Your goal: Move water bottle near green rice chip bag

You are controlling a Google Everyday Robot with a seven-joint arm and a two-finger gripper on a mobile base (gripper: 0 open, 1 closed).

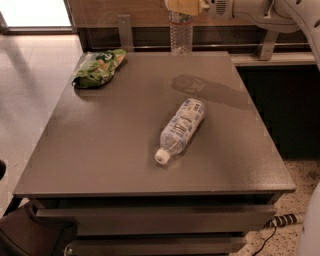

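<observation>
My gripper (pixel 186 6) is at the top edge of the camera view, shut on the upper part of the water bottle (pixel 181 35), a slim clear ribbed bottle with a red-and-white band. The bottle hangs upright above the table's far edge; its cap is hidden. The green rice chip bag (pixel 99 68) lies on the table's far left corner, well to the left of the bottle. The bottle's shadow falls on the table (pixel 105 150) below it.
A fatter bottle (pixel 180 129) with a white-and-blue label lies on its side in the middle of the table, white cap toward the front. A wooden wall and rail run behind the table. A dark cabinet stands at right.
</observation>
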